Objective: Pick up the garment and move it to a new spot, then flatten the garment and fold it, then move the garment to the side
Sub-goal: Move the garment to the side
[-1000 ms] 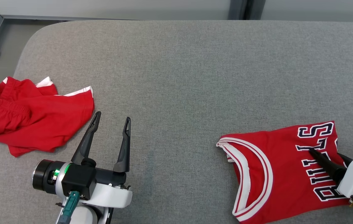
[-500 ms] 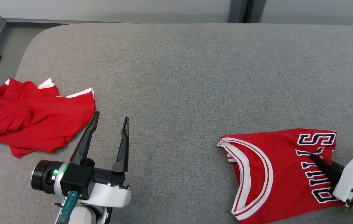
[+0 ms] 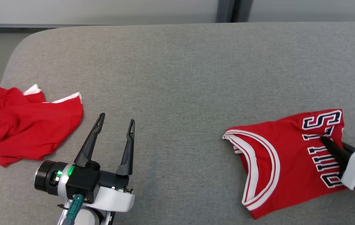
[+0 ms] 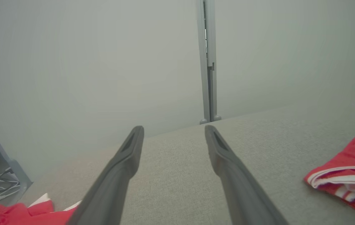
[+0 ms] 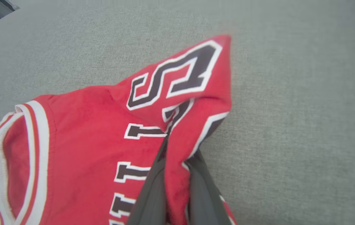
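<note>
The garment (image 3: pixel 283 162) is a red jersey with white trim and dark lettering, lying at the right of the grey table (image 3: pixel 177 78). My right gripper (image 3: pixel 323 139) is shut on a fold of its lettered edge. The right wrist view shows the jersey (image 5: pixel 86 131) pinched between my right gripper (image 5: pixel 177 150) fingers, its corner lifted off the cloth surface. My left gripper (image 3: pixel 117 118) hovers open over bare table at the lower left, holding nothing. The left wrist view has the left gripper (image 4: pixel 173 128) spread wide, with the jersey's collar (image 4: pixel 349 175) far to its right.
Crumpled red shorts (image 3: pixel 27 125) with white trim lie at the table's left edge, just left of my left gripper, and show again (image 4: pixel 14 214). The table's rounded corner and the floor are at the upper left. A grey wall post (image 4: pixel 208 62) stands behind.
My right gripper closed on the jersey's lettered edge and raised it, bunching the cloth. The camera swung right, so the shorts slid toward the left border. The left arm has stayed put.
</note>
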Controlling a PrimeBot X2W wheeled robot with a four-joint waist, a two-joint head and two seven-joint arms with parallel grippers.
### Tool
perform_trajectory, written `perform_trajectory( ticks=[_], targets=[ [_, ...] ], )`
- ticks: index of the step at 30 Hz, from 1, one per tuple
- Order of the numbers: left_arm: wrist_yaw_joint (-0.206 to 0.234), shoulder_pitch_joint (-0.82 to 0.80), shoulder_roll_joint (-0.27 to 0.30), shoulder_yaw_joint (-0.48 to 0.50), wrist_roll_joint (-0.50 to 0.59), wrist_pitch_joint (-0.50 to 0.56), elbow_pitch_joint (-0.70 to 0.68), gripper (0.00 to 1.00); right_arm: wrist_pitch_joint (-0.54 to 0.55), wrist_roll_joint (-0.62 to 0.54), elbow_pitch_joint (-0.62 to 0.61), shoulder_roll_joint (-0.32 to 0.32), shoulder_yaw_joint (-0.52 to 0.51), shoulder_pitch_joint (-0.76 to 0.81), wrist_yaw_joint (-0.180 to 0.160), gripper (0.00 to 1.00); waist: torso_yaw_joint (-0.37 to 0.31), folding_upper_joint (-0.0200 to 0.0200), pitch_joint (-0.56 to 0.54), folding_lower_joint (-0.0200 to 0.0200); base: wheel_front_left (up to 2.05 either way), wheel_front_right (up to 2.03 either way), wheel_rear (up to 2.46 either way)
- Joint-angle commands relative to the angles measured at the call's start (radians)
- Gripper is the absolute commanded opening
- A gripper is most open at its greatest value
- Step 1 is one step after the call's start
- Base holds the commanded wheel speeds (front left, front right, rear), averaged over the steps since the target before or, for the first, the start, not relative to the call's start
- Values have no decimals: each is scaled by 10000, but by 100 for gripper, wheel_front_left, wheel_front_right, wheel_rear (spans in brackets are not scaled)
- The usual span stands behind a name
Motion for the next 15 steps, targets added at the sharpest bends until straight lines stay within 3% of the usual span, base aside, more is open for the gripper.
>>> perform_trajectory(
  ticks=[1, 15],
  targets=[
    [-28, -104, 92, -50, 87, -32, -2, 100, -99, -138, 11, -90, 72, -340, -6, 0, -375, 0, 249, 0, 0, 0, 0],
    [-376, -1196, 791, -1273, 606, -32, 33, 100, -290, -1110, 398, -949, 493, -3279, -6, 0, -2651, 0, 2325, 0, 0, 0, 0]
  ],
)
